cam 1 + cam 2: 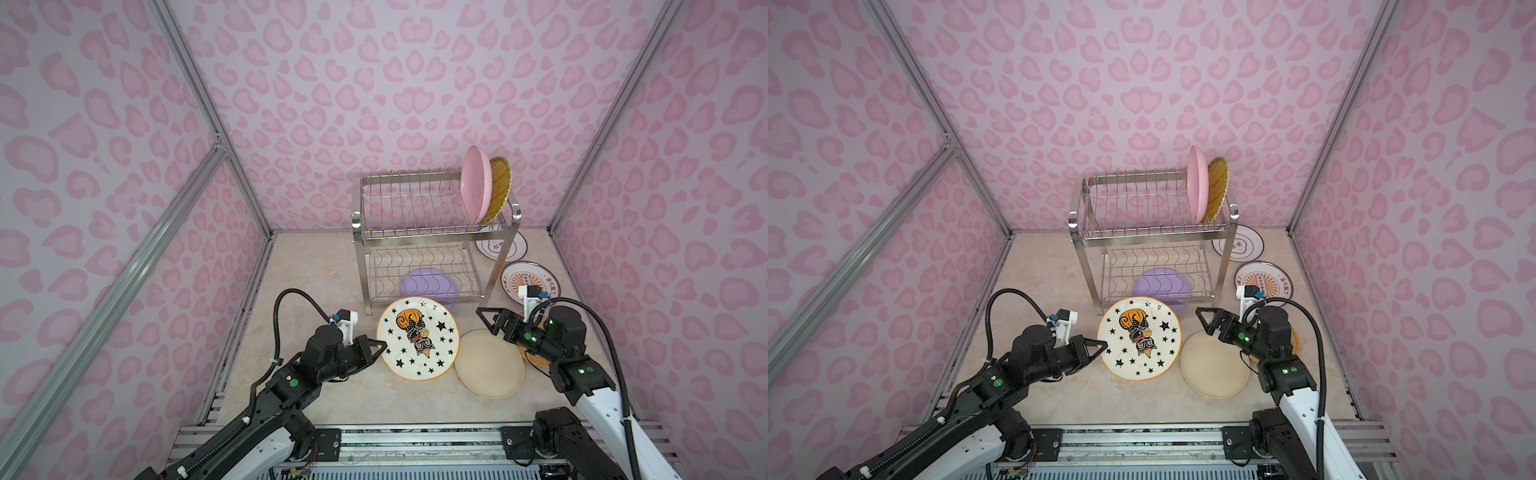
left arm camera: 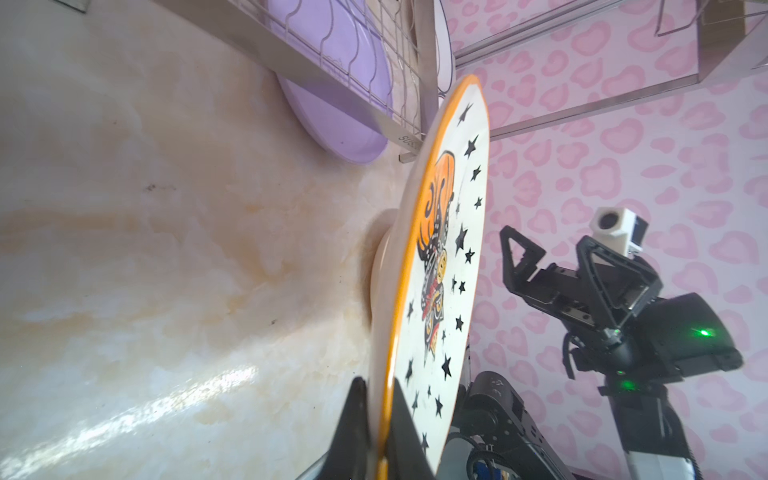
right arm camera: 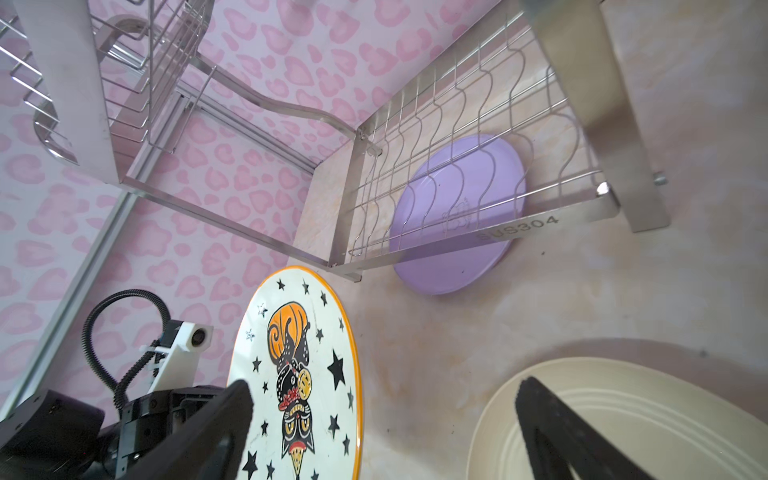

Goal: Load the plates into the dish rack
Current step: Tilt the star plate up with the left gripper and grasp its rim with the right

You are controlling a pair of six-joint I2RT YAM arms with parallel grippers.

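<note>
Landmark: dish rack (image 1: 432, 232), a two-tier frame of shiny steel wire, with upright prongs on the top tier and wavy wires on the lower one. It stands on a glossy marble-patterned table (image 1: 316, 291).

On the rack, at the right end of the top tier, a smooth pink plate (image 1: 476, 187) is stood on edge. A woven wicker plate (image 1: 500, 187) leans just behind it.

Under the lower tier a matte lilac plate (image 1: 428, 286) lies flat on the table, and its near edge sticks out past the front rail.

Right of the rack, two white printed plates with dark rims lie flat. One (image 1: 513, 247) is partly hidden behind the right leg; the other (image 1: 525, 276) lies just in front of it.

In front of the rack, a white plate with black stars and an orange rim (image 1: 417, 337) is gripped at its left edge by the left gripper (image 1: 383, 345). The fingers are seen clamped above and below the rim in the left wrist view. The plate is raised off the table, and its far edge overlaps the lilac plate in both top views.

In front of the rack's right leg, the right gripper (image 1: 492, 320) is spread wide and holds nothing. It hangs over the far rim of a cream plate with ridged rings (image 1: 488, 363), which lies flat on the table just right of the star plate.

A second wicker plate (image 1: 536, 363) is mostly hidden under the right arm.
</note>
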